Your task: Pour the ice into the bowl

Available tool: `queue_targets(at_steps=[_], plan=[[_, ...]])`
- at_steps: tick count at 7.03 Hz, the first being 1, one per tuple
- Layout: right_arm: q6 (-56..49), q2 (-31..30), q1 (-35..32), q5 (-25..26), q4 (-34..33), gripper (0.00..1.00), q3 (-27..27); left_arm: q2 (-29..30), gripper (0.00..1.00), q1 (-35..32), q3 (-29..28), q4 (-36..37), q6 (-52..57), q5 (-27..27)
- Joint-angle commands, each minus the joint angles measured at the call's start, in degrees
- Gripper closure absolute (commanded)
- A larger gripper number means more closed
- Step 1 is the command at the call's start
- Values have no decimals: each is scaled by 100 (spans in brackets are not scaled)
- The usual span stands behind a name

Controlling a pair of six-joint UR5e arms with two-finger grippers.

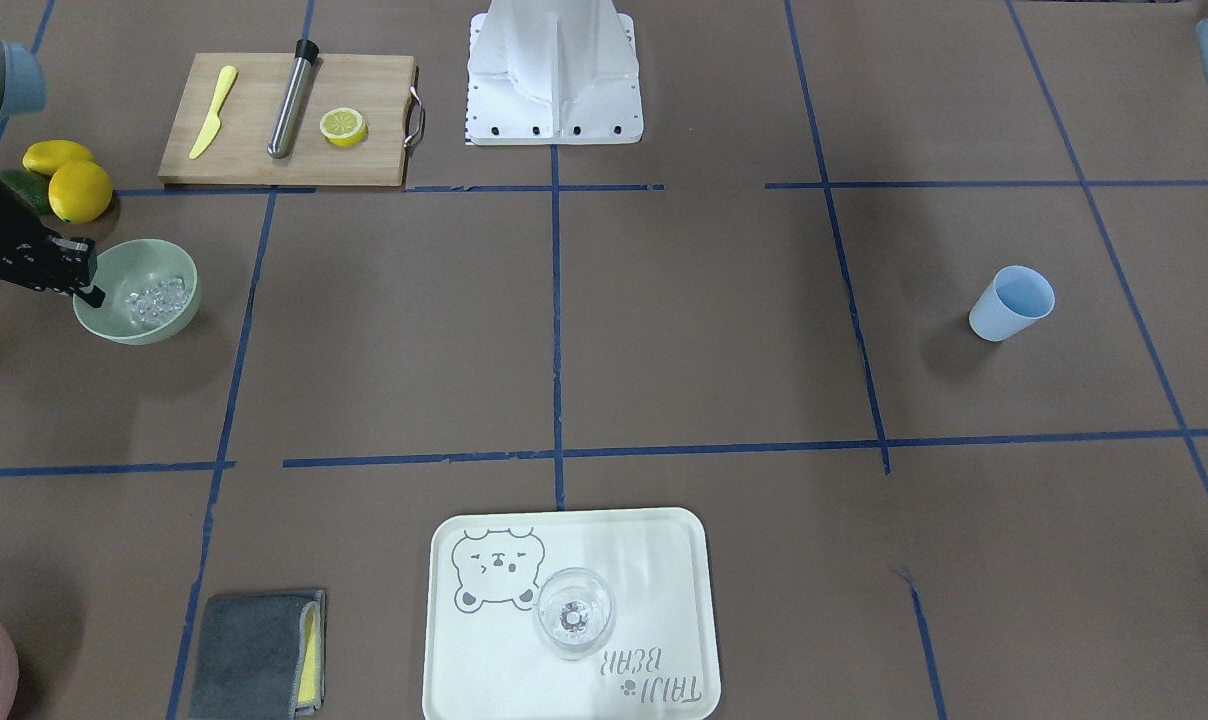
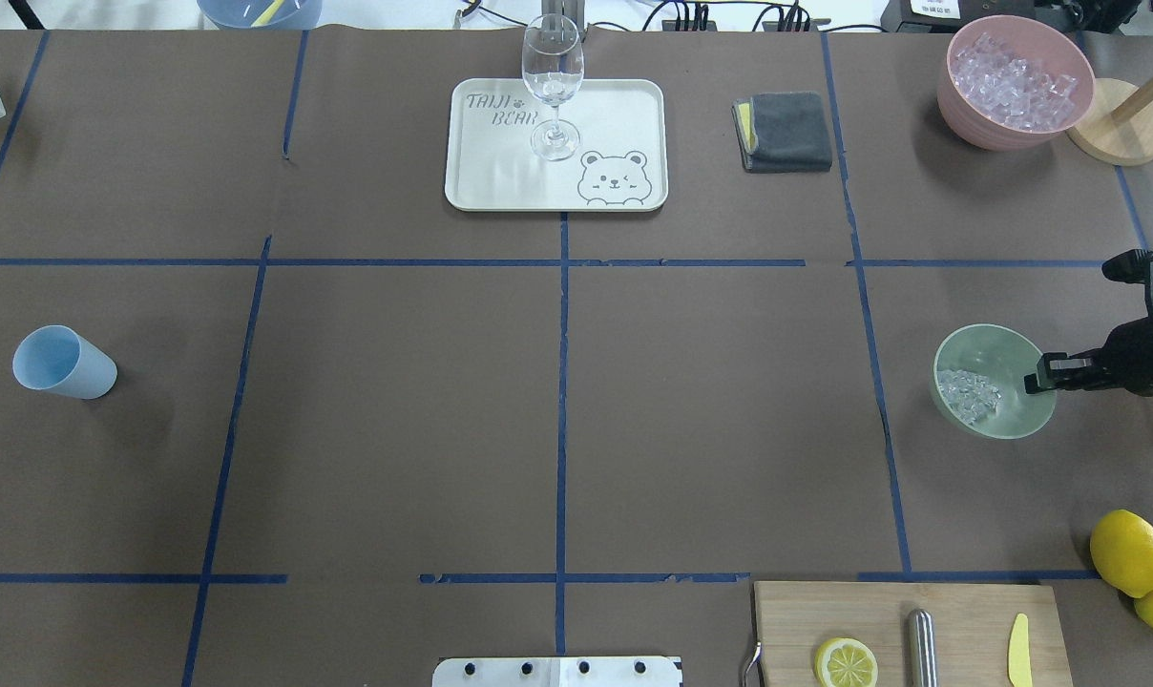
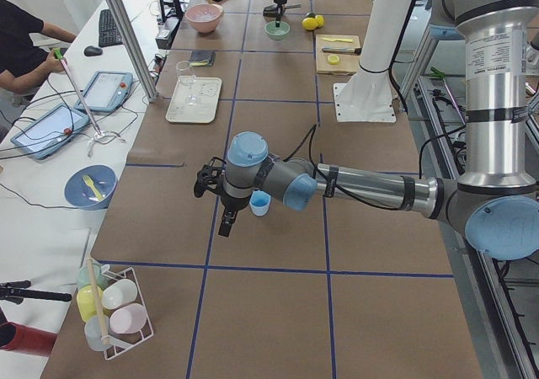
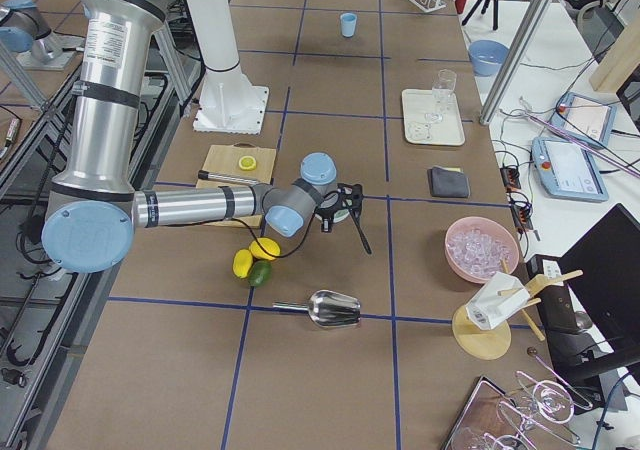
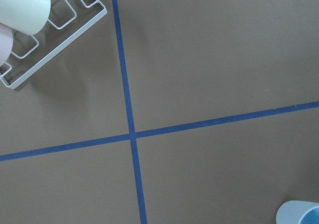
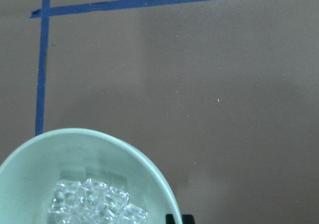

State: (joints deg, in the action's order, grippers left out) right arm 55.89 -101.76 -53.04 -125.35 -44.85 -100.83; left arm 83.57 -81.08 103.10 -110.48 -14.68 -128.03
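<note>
Seemingly, the right claw (image 2: 1042, 374) is pinched on the rim of the bowl (image 2: 992, 345) at 3 o'clock in the overhead view. Its tips are small there, so that is a judgement. The ice (image 2: 968, 393) lies heaped inside the bowl toward 8 o'clock, away from the claw, so the pouring looks done. The danger is in letting go. If the claw pulls off before spreading fully, the light, smooth bowl could drag or tip, sending cubes over the 9 o'clock rim onto the bench (image 2: 557, 429). A swing toward 5 o'clock could knock the lemons (image 2: 1127, 551). The left claw (image 3: 223, 215) hangs by the blue cup (image 3: 259, 203); it is spread wide.
</note>
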Motion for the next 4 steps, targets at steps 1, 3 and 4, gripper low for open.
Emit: queue_targets(at_steps=[1,3,4], plan=[[36,59,4,-16,3,100,106,-7,0,-4,18,0,0,-3],[36,199,13,-7,3,100,256,-7,0,-4,18,0,0,-3],[80,270,13,-16,3,100,283,-7,0,-4,26,0,0,-3]])
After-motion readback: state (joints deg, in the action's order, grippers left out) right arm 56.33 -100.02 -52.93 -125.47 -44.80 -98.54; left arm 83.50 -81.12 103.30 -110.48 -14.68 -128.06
